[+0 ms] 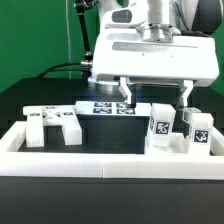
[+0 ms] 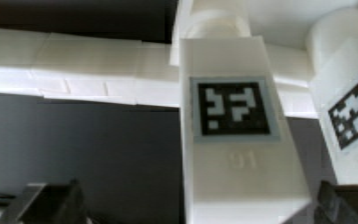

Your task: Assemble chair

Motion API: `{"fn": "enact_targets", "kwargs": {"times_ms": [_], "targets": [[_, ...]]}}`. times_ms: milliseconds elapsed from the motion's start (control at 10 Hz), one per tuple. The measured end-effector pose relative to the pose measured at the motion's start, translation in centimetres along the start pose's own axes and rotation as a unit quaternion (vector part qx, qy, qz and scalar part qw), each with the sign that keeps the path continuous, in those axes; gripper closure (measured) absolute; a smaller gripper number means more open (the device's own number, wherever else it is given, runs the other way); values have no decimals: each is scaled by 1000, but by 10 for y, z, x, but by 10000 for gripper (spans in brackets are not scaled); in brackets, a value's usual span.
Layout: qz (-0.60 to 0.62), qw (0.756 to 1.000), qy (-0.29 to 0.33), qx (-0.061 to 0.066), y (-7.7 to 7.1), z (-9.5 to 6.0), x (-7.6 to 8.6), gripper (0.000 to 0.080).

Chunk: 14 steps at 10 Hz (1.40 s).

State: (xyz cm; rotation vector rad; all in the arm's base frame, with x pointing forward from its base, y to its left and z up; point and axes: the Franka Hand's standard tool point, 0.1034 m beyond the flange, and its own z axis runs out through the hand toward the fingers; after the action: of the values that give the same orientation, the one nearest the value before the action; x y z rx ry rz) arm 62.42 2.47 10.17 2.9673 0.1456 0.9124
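Observation:
A white chair leg post (image 1: 160, 127) with a square tag stands upright at the exterior view's right, and a second tagged post (image 1: 196, 130) stands just right of it. My gripper (image 1: 156, 97) hangs open above the first post, one finger on each side of it, touching nothing. In the wrist view the first post (image 2: 233, 135) fills the middle between my dark fingertips (image 2: 44, 204), nearer to the far one, and the gripper (image 2: 194, 206) is open. The second post (image 2: 345, 100) shows beside it. A blocky white chair piece (image 1: 55, 125) lies at the exterior view's left.
The marker board (image 1: 105, 107) lies flat on the black table behind the parts. A long low white border rail (image 1: 110, 165) runs along the front and sides; it also shows in the wrist view (image 2: 69, 70). A black cable hangs at the back left.

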Motion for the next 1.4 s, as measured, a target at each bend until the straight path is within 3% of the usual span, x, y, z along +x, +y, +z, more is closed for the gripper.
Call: {"fn": "enact_targets", "kwargs": {"times_ms": [500, 700, 800, 1000, 1400], "targets": [[4, 999, -31, 15, -4, -6, 1, 150], [16, 988, -146, 57, -16, -1, -4, 150], [22, 985, -161, 61, -12, 2, 2, 150], [19, 965, -248, 82, -19, -1, 2, 150], [15, 962, -257, 85, -12, 5, 3, 150]]}}
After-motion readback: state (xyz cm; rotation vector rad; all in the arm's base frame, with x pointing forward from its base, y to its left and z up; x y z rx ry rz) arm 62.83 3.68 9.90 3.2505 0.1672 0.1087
